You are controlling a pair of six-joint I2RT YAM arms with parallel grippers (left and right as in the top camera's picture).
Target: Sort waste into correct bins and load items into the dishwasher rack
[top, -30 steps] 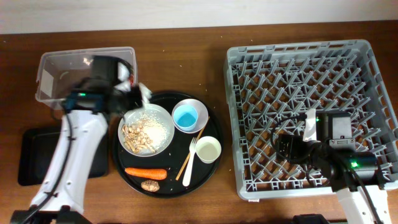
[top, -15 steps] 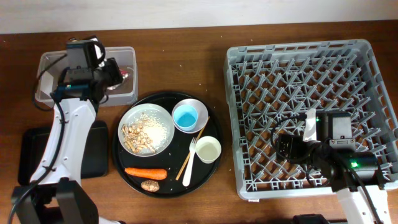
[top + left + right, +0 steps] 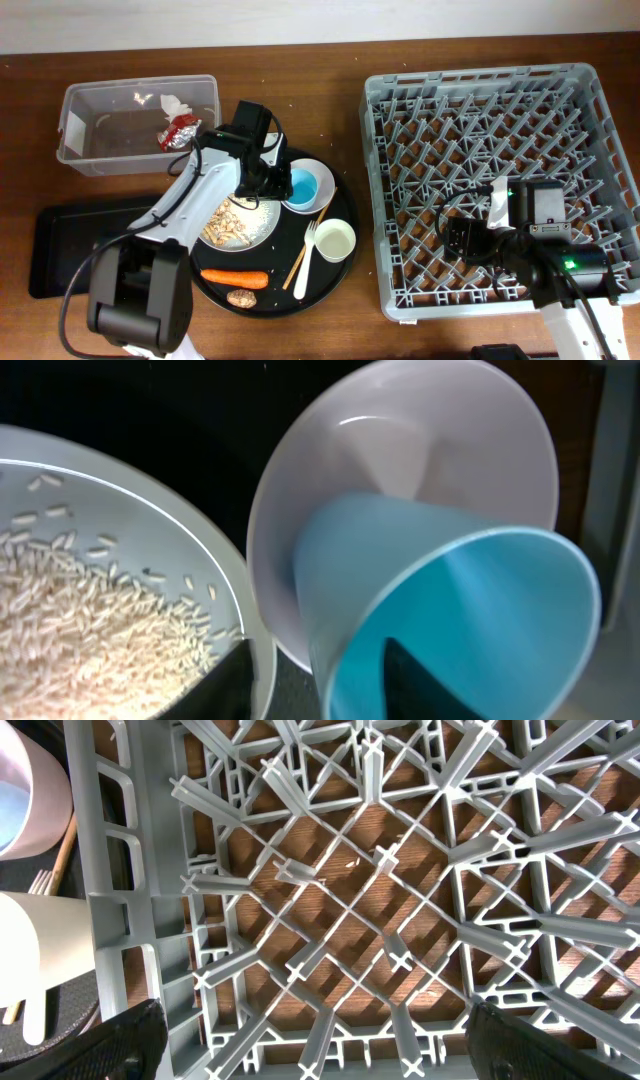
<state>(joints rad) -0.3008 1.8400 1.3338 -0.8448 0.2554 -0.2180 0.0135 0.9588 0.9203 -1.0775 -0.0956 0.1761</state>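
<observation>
Moved since half a second ago: the left gripper (image 3: pixel 262 178) has swung away from the clear tub (image 3: pixel 90 150) and now hangs over the round black tray (image 3: pixel 345 205), right at the pale blue cup (image 3: pixel 300 185). Nothing else has shifted.
Pale blue cup: it sits tilted inside the whitish bowl (image 3: pixel 400 450), with its mouth toward the wrist camera. It is probably the next piece for the rack.
Waste binned: the red-and-silver wrapper (image 3: pixel 180 132) and the white tissue (image 3: pixel 176 103) lie in the tub.
Waste left: food scraps (image 3: pixel 225 222) lie on the white plate (image 3: pixel 262 215). The carrot (image 3: pixel 235 277) and the brown lump (image 3: pixel 240 297) lie on the round tray. The shallow black tray (image 3: pixel 60 250) is bare, likely meant for these.
Left tool: dark shapes at the bottom of the wrist view may be its fingers. It is partly open and closing, but I cannot tell whether it touches the cup.
Right tool: the right gripper (image 3: pixel 458 240) has its fingers (image 3: pixel 120 1040) spread wide and carries nothing. It hovers over the dishwasher rack (image 3: pixel 600 90), apparently waiting.
</observation>
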